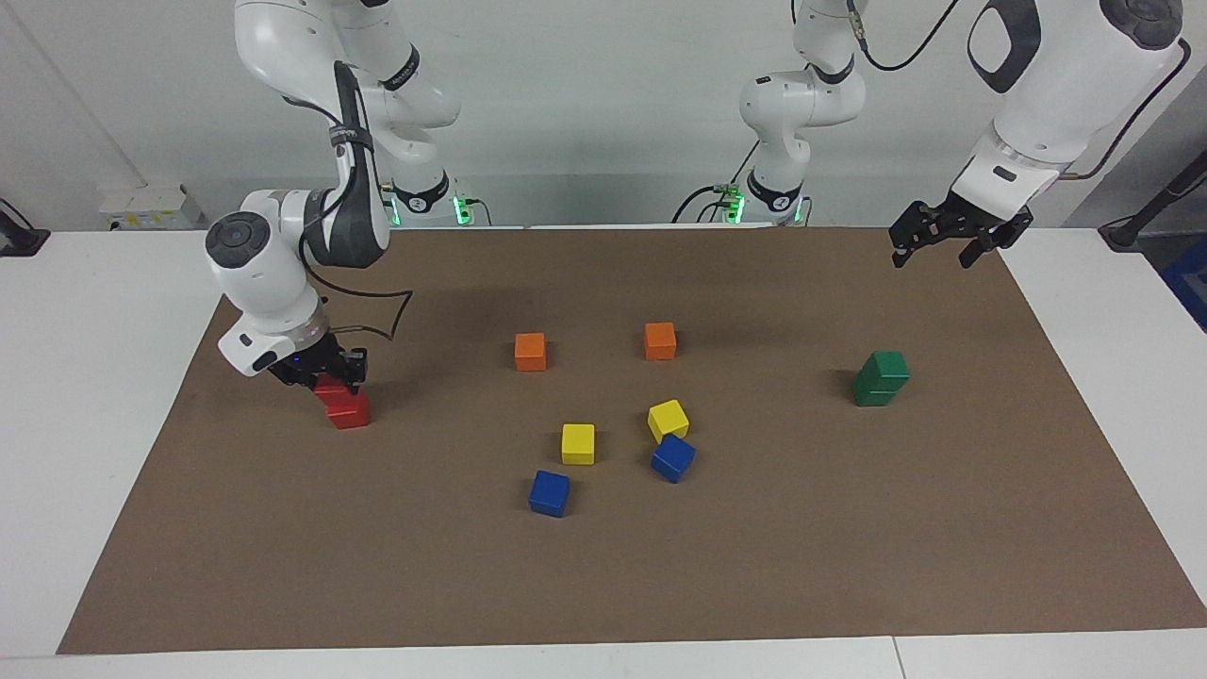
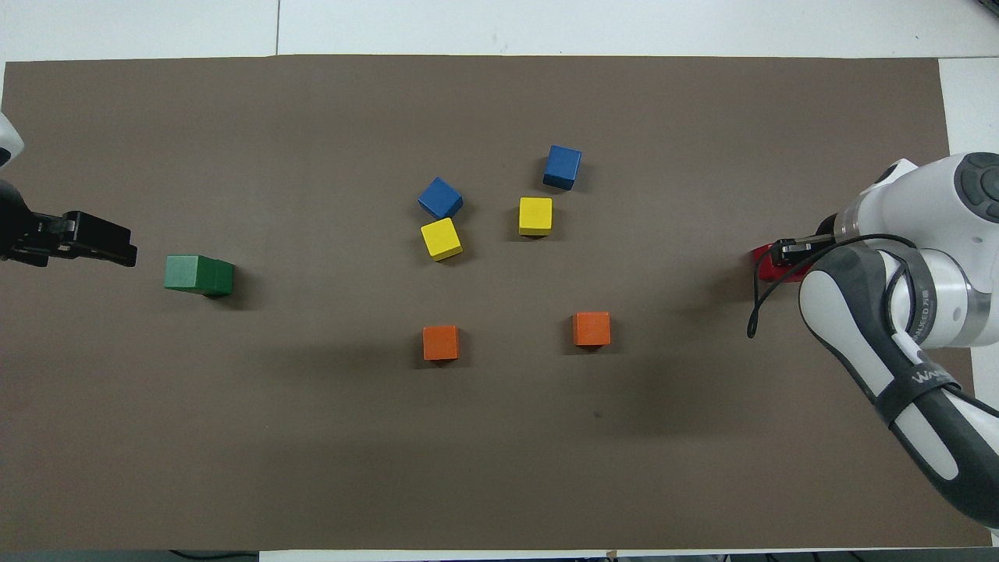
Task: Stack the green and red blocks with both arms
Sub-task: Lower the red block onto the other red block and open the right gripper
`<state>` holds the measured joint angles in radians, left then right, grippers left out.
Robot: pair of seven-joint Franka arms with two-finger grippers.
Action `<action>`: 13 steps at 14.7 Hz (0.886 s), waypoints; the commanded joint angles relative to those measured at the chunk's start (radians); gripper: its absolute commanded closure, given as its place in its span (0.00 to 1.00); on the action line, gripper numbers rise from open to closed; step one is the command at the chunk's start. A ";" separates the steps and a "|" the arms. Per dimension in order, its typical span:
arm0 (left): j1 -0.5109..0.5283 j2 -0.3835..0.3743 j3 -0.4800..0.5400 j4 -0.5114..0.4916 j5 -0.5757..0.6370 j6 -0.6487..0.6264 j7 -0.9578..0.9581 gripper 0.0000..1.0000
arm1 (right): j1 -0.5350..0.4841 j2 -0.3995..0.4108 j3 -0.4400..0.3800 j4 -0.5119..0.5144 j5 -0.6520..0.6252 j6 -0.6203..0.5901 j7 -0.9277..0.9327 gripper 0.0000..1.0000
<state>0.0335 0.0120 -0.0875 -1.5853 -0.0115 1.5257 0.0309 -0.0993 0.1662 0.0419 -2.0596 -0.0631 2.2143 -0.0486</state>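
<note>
Your right gripper (image 1: 325, 375) is down at the red stack toward the right arm's end of the table, jaws clenched on the upper red block (image 1: 331, 390), which sits on the lower red block (image 1: 350, 412). The upper one looks offset toward the robots, not square on the lower. In the overhead view you only get a sliver of red (image 2: 769, 264) beside the right gripper (image 2: 783, 251); the wrist hides the rest.

Your left gripper (image 1: 929, 247) hangs in the air over the mat's (image 1: 603, 566) edge at the left arm's end, jaws spread wide, holding nothing, touching nothing. Overhead it shows as black fingers (image 2: 101, 242) just beside the green stack (image 2: 199, 275).

Green blocks: upper green block (image 1: 888, 366) sits on the lower green block (image 1: 872, 390), well apart from the left gripper
</note>
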 commanded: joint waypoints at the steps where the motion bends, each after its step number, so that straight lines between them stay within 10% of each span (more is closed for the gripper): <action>1: -0.007 -0.006 0.003 0.008 0.001 -0.021 -0.014 0.00 | -0.013 -0.020 0.007 -0.027 -0.011 0.024 -0.017 1.00; 8: -0.007 -0.006 0.003 0.008 0.001 -0.021 -0.014 0.00 | -0.013 -0.014 0.007 -0.017 -0.011 0.030 -0.016 0.98; 11: -0.007 -0.004 0.003 0.008 0.001 -0.021 -0.014 0.00 | -0.013 -0.013 0.007 -0.016 -0.011 0.030 -0.011 0.36; 13: -0.007 -0.006 0.003 0.008 0.001 -0.021 -0.014 0.00 | -0.013 -0.013 0.007 -0.016 -0.011 0.030 -0.008 0.30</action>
<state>0.0335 0.0120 -0.0876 -1.5853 -0.0115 1.5247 0.0309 -0.0993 0.1662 0.0419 -2.0604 -0.0631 2.2216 -0.0486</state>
